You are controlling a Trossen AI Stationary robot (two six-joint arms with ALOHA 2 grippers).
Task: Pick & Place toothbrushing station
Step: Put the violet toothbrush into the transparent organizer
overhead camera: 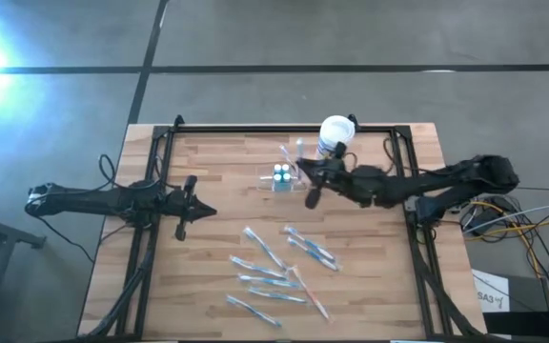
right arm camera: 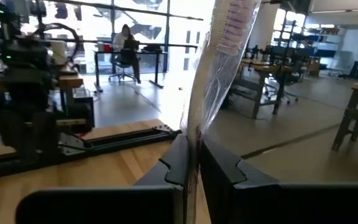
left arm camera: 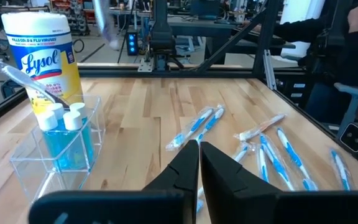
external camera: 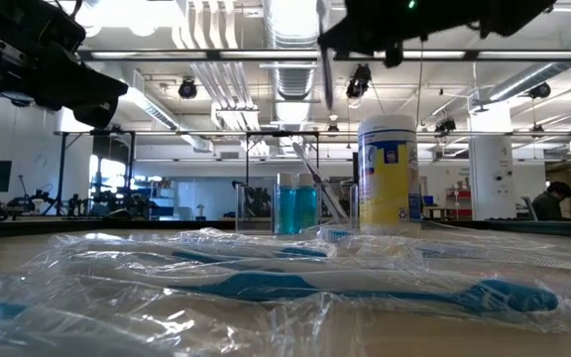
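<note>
1. Left gripper (overhead camera: pixel 181 232), left of centre in the high view: fingers clenched on nothing, waiting.
2. Toothbrushing station (overhead camera: pixel 281 177), upper centre, beside the canister (overhead camera: pixel 335 134).
3. Right gripper (overhead camera: pixel 312 199), just right of the station, pinches a wrapped toothbrush (right arm camera: pixel 219 68). Next, you'd likely lower it into the station.

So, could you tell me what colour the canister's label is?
Yellow with a blue logo, on the white-lidded canister; the left wrist view shows it best.
</note>
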